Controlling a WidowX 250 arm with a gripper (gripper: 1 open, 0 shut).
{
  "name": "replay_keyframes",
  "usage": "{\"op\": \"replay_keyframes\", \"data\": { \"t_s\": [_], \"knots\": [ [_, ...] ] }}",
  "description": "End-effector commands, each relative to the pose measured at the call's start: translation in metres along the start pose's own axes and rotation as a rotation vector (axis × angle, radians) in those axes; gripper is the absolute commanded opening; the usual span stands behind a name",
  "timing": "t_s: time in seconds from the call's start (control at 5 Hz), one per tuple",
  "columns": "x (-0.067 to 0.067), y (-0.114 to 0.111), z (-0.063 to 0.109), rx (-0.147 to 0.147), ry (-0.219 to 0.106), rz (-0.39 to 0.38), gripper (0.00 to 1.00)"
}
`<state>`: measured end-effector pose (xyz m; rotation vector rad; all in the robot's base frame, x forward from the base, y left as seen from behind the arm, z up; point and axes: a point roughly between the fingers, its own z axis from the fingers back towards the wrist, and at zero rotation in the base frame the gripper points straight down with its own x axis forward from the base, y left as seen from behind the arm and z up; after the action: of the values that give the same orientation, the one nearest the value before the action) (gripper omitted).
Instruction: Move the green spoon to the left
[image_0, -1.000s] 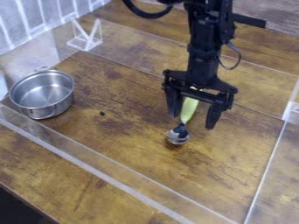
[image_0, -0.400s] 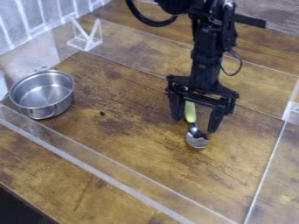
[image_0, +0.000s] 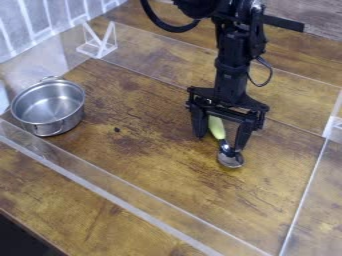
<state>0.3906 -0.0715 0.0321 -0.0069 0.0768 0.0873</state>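
Observation:
The green spoon (image_0: 217, 128) lies on the wooden table to the right of centre. Its yellow-green handle sits between the fingers, and its small shiny metal bowl (image_0: 231, 157) points toward the front. My gripper (image_0: 222, 131) points straight down from the black arm. It is open, with one finger on each side of the handle and low over the wood. The fingers hide part of the handle. I cannot tell whether they touch it.
A round steel bowl (image_0: 48, 105) stands at the left of the table. A clear plastic barrier (image_0: 147, 205) runs along the front, with another wall on the right. A clear stand (image_0: 96, 42) sits at the back left. Bare wood lies between the steel bowl and the spoon.
The spoon's metal bowl end has swung to the right and now sticks out in front of the right finger. The gripper has stayed open over the handle, nearly in place.

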Motion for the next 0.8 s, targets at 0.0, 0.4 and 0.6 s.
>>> {"op": "replay_keyframes", "data": {
  "t_s": [0.0, 0.4, 0.6],
  "knots": [
    [0.0093, 0.0037, 0.0194, -0.018, -0.049, 0.014, 0.00],
    [0.0097, 0.0063, 0.0234, -0.034, -0.030, 0.009, 1.00],
    [0.0111, 0.0070, 0.0219, -0.036, -0.025, 0.012, 0.00]
  ]
}}
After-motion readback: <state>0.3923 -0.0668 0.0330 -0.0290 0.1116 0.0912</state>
